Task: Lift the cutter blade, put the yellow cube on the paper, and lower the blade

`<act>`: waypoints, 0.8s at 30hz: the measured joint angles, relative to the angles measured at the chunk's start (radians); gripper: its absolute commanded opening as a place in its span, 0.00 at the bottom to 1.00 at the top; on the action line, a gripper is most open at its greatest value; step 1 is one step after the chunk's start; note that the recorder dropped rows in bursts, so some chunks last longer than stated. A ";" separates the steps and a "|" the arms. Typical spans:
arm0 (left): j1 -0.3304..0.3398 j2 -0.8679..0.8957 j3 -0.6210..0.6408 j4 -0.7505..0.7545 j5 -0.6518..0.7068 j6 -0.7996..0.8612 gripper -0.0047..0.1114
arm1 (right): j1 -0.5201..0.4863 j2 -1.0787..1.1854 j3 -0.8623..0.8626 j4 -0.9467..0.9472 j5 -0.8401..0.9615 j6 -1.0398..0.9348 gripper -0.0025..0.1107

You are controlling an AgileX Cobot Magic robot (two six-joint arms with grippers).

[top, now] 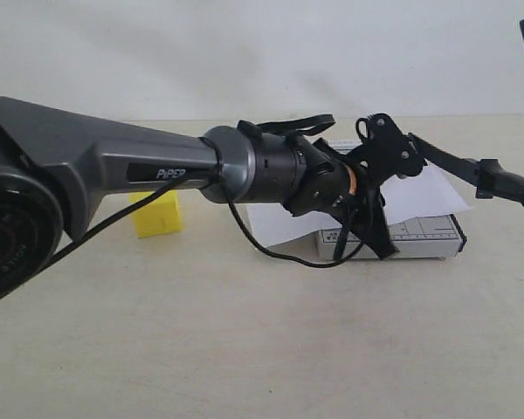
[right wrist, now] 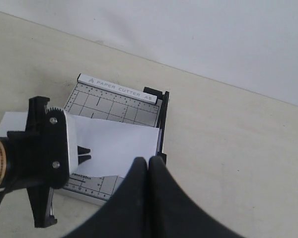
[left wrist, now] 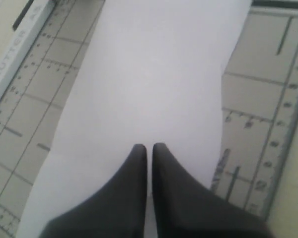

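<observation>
Closed left jaws over paper (left wrist: 149, 74)

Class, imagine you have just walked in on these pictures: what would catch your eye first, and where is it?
First comes the big grey arm reaching in from the left of the exterior view. Its left gripper is shut over the white paper that lies on the grey cutter board. Beyond the arm sits a bright yellow cube, and on the right the black cutter blade stands raised at a slant.
</observation>
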 measured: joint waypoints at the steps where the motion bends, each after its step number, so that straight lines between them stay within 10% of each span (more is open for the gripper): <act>1: -0.009 0.002 -0.004 0.000 -0.004 -0.002 0.08 | 0.000 0.000 0.000 0.000 0.000 0.000 0.02; 24: -0.010 -0.094 -0.053 0.103 0.162 -0.008 0.08 | 0.000 0.000 0.000 0.000 0.000 0.000 0.02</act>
